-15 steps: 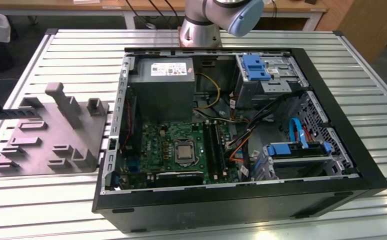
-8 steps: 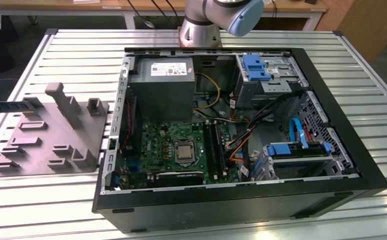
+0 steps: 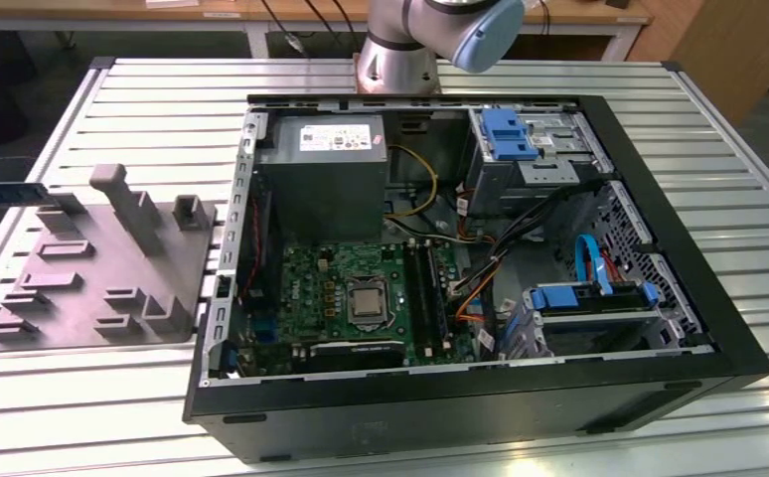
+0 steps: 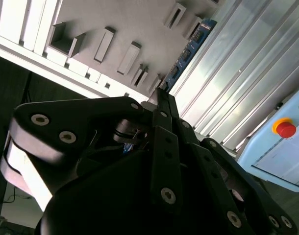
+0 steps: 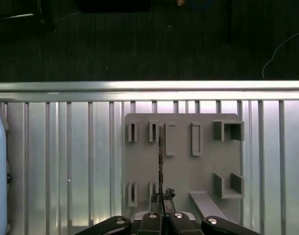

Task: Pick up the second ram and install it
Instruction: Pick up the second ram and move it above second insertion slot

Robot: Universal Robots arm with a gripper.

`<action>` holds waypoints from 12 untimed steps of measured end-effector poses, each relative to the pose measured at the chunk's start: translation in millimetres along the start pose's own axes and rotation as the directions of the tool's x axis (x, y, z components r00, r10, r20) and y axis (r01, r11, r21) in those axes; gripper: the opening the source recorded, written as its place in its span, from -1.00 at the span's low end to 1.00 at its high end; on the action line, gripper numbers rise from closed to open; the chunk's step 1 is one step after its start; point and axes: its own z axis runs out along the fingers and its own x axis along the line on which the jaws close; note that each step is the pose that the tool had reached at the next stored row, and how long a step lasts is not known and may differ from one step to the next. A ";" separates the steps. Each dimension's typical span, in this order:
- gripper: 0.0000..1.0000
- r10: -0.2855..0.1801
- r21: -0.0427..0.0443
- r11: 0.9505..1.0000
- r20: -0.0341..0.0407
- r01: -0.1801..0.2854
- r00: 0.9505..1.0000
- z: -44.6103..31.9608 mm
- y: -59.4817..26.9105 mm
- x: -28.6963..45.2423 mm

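Gripper (image 5: 161, 198) clamps the second ram (image 4: 186, 53) at the grey slotted fixture (image 5: 184, 171) — open computer case (image 3: 491, 248) well apart.

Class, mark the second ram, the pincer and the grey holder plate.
second ram (image 4: 191, 46), second wrist view, on its blue board face.
pincer (image 5: 162, 198), first wrist view, between its fingertips.
grey holder plate (image 5: 184, 176), first wrist view, on a bare flat patch.

The gripper (image 5: 161, 208) is clamped on the second ram (image 5: 161, 156), seen edge-on as a thin dark line over the grey slotted fixture plate (image 5: 203, 171). The plate lies on the ribbed aluminium table (image 5: 66, 147).
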 end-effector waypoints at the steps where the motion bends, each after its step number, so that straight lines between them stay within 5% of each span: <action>1: -0.77 0.000 0.000 1.000 0.000 0.000 1.000 -2.8 0.0 0.0; 8: -0.77 0.000 0.000 1.000 0.000 0.000 1.000 -18.7 0.1 -0.2; 12: -0.77 0.000 0.000 1.000 0.000 0.000 1.000 -19.2 0.2 -0.2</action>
